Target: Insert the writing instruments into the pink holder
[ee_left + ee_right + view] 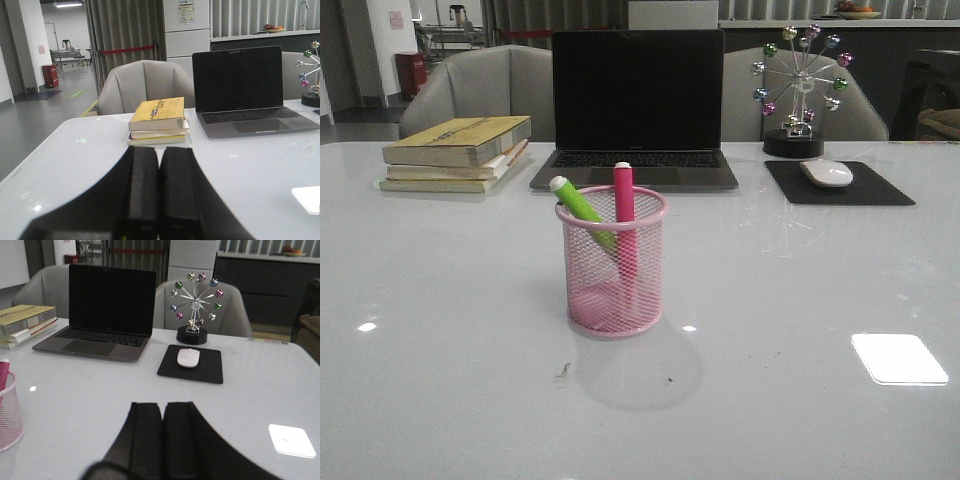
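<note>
Pink mesh holder (614, 262) sits upright at table centre, front view, w/ both markers already in it: lime green marker (582, 209) leaning toward 10 o'clock against the rim, white tip up; magenta marker (624, 226) near-vertical just beside it, white cap above the rim. Both taller than the cup, so they stand inside with their tops above the rim. Judged: insertion done, nothing loose on the table (440, 350) near the cup. Outward from holder: laptop (638, 105) at 12 o'clock, lid open, screen dark; book stack (458, 152) at 10–11 o'clock; black mouse pad (837, 183) w/ white mouse (827, 172) at 2 o'clock, ferris-wheel desk ornament (800, 88) behind it; white square patch (899, 357) at 4 o'clock, prob. light reflection, can't confirm. Neither arm visible in front view. Left gripper (159, 192) in its wrist cam: fingers pressed together, nothing between them, aimed past the books. Right gripper (162, 437): fingers also pressed together, empty; holder edge shows at frame side, well apart from it. Both look clear of the cup, likely so the markers aren't knocked.
</note>
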